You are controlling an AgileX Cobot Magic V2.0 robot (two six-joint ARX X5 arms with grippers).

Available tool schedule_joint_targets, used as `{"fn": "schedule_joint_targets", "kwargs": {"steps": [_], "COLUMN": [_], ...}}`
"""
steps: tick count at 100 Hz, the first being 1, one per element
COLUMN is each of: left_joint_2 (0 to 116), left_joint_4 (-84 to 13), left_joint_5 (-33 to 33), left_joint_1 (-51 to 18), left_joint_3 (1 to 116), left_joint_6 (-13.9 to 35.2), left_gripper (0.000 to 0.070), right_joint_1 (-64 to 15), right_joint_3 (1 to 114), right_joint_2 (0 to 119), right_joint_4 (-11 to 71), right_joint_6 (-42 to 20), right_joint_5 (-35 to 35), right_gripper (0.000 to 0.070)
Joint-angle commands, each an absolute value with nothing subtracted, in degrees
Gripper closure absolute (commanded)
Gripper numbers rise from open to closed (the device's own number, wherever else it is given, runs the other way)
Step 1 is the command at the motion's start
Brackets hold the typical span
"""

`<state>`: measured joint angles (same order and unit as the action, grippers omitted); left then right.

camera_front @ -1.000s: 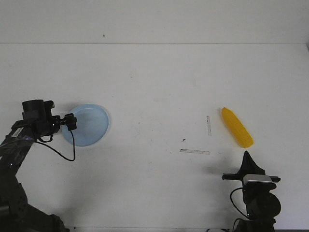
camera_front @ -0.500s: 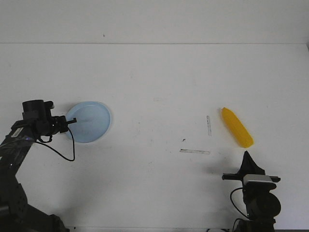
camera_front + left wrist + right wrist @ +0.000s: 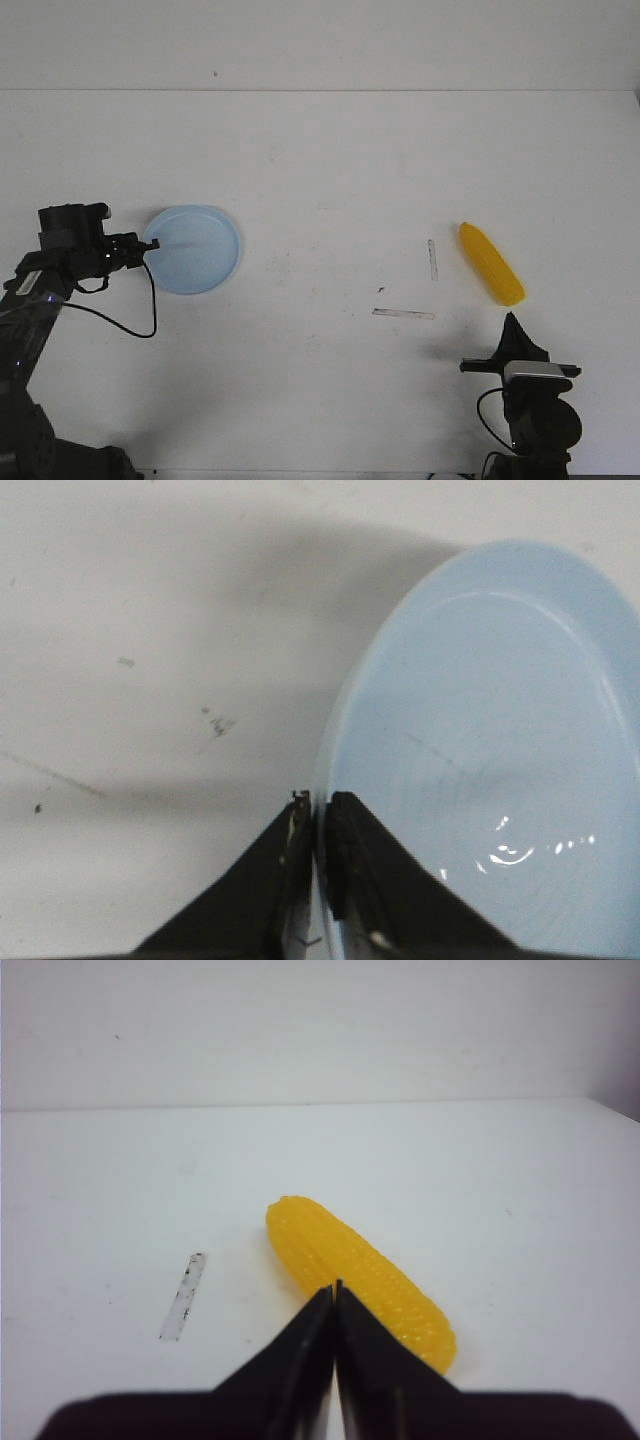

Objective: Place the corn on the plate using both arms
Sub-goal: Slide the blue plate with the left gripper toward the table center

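Left claw, pinched on the plate rim, has dragged it rightward; right claw stays closed, empty.

Plate on table, left side; left gripper at plate's left edge, rim pinched between its fingers. Corn on table, right side, well apart from plate, lying diagonally, near end angled rightward. Right gripper just in front of corn's near end, not touching. Two tape strips between plate and corn: one just left of corn, another nearer, front-left of corn.
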<state>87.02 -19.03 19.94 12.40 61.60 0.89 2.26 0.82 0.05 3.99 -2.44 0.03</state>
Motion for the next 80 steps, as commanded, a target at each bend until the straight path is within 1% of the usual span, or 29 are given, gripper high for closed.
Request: {"fn": "schedule_joint_targets", "kwargs": {"steps": [1, 15, 26, 39, 46, 54, 66, 80], "left_joint_2": [85.3, 79.9, 76.6, 74.8, 74.8, 75.6, 77.7, 81.5], "left_joint_4": [-18.5, -20.3, -23.1, -27.3, -29.4, -30.9, -30.8, -30.1], "left_joint_5": [22.8, 26.7, 27.3, 27.3, 27.3, 27.3, 27.2, 26.8], "left_joint_1": [11.7, 8.5, 4.3, -2.6, -6.9, -11.9, -18.7, -24.7], "left_joint_3": [62.5, 62.5, 62.5, 62.5, 62.5, 62.5, 62.5, 62.5], "left_joint_6": [1.2, 1.2, 1.1, 0.8, 0.0, -2.3, -4.1, -5.8], "left_gripper": [0.0700, 0.0700, 0.0700, 0.0700, 0.0700, 0.0700, 0.0700, 0.0700], "right_joint_1": [2.2, 2.2, 2.2, 2.2, 2.2, 2.2, 2.2, 2.2], "right_joint_3": [0.7, 0.7, 0.7, 0.7, 0.7, 0.7, 0.7, 0.7], "right_joint_2": [0.1, 0.1, 0.1, 0.1, 0.1, 0.1, 0.1, 0.1], "right_joint_4": [3.5, 3.5, 3.7, 4.4, 4.4, 4.4, 4.4, 4.4], "right_joint_6": [-3.2, -3.2, -3.2, -3.2, -3.2, -3.2, -3.2, -3.2], "right_joint_5": [0.0, 0.0, 0.0, 0.0, 0.0, 0.0, 0.0, 0.0], "right_gripper": [0.0700, 0.0700, 0.0700, 0.0700, 0.0700, 0.0700, 0.0700, 0.0700]}}
